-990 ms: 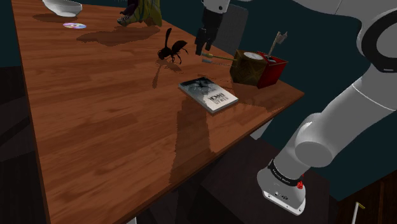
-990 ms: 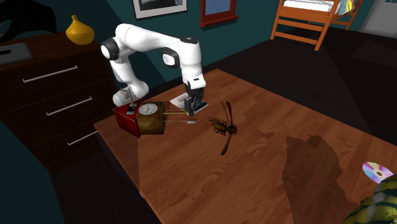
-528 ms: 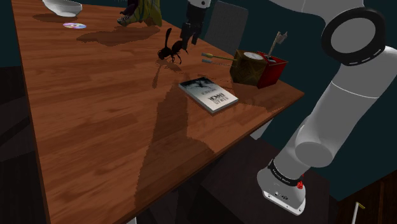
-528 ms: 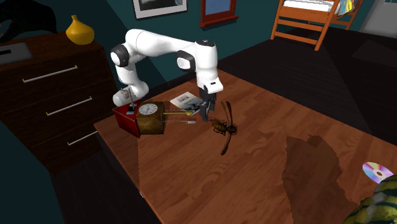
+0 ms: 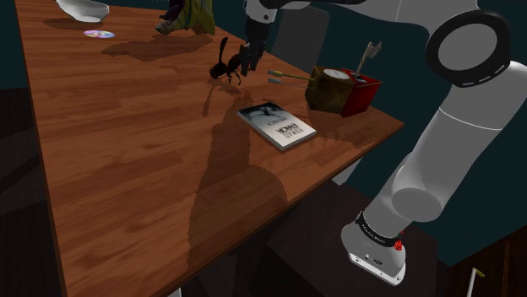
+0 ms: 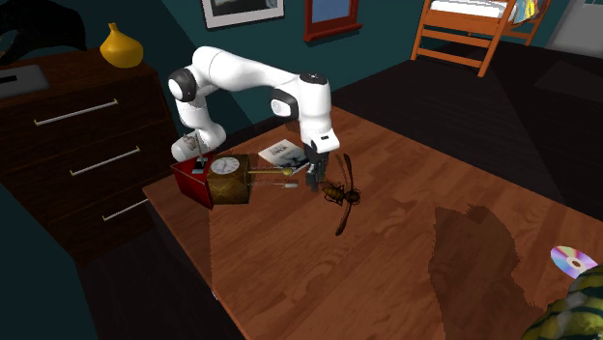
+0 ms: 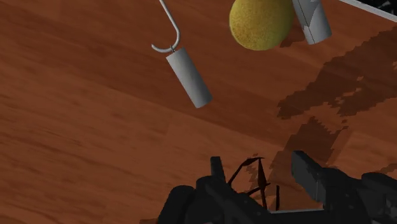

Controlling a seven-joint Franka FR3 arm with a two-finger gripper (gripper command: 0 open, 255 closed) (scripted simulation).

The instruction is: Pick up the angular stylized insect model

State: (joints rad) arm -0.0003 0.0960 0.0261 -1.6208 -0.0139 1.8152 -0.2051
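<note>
The insect model (image 5: 225, 62) is dark and wasp-like, with long narrow wings, and stands on the wooden table (image 5: 127, 169) near its far edge. From the second exterior view its body is brown and yellow (image 6: 339, 194). My black gripper (image 5: 247, 61) has come down right beside it, on the side toward the clock (image 6: 316, 180). In the wrist view the fingers (image 7: 309, 173) stand apart. Thin reddish legs of the insect (image 7: 261, 181) lie between them, and I see no contact.
A brown clock (image 5: 329, 88) and a red box (image 5: 361, 93) sit close by at the table edge. The clock's grey weights (image 7: 188, 77) and yellow bob (image 7: 261, 23) lie on the wood. A book (image 5: 277, 124), a disc (image 5: 99, 35) and a white bowl (image 5: 83, 8) also rest on the table.
The arm has swung from beside the clock's weights and bob across to the insect. The gripper has dropped lower and now stands right next to it. The insect has not moved.
</note>
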